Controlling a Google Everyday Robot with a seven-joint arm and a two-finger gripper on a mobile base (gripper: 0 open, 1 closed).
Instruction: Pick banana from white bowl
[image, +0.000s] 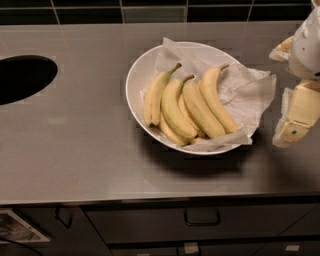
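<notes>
I see the claw (294, 120) at the right edge over the worktop (75, 150), just beside the white bowl (132, 82) and clear of it. It's apart. The bananas (187, 107) lie side by side on crumpled paper (252, 95) inside the bowl. There's a dark round opening (20, 77) far left.

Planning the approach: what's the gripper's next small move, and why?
Probably move the gripper left, over the rightmost banana: it sits beyond the white bowl on its right side, beside the crumpled paper, and all the bananas lie in the bowl, untouched.
</notes>
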